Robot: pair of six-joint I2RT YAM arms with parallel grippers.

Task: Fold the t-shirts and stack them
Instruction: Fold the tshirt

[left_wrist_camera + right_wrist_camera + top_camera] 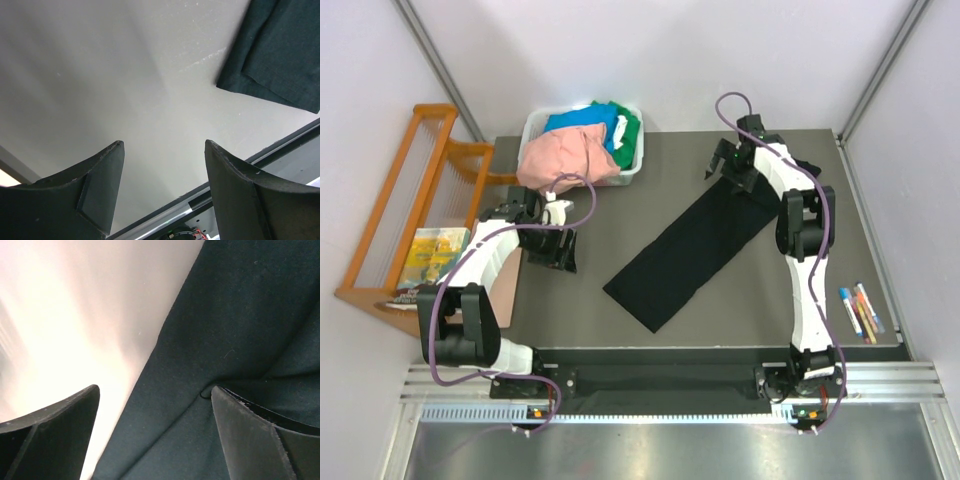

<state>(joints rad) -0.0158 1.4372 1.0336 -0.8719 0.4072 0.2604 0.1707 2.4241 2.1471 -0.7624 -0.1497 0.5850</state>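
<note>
The black shirt [692, 255] lies on the table [570, 310] folded into a long strip. It runs on a slant from its near-left end, by the middle of the table, up to its far-right end.

The right gripper [727, 162] is at that far-right end with its jaws spread wide and nothing pinched between them. In the right wrist view, the edge of the black shirt [240, 330] runs between the two fingers of the gripper [155, 390]. One finger is over the cloth, by a crease, and the other is over bare table. Whether either finger touches the cloth cannot be told.

The left gripper [554, 248] is at the left side of the table, well apart from the strip, also with jaws spread and holding nothing. In the left wrist view, the fingers of this gripper [162, 145] frame only bare table. A layered corner of the black shirt [280, 55] lies off toward the upper right, clear of both.

At the far-left corner stands a white bin [636, 166]. It holds the pink shirt [565, 160], heaped and spilling over the rim, with the blue shirt [582, 120] and the green shirt [628, 128] behind it.

A wooden rack [405, 195] stands off the table's left edge. A few markers [860, 308] lie near the right edge.
</note>
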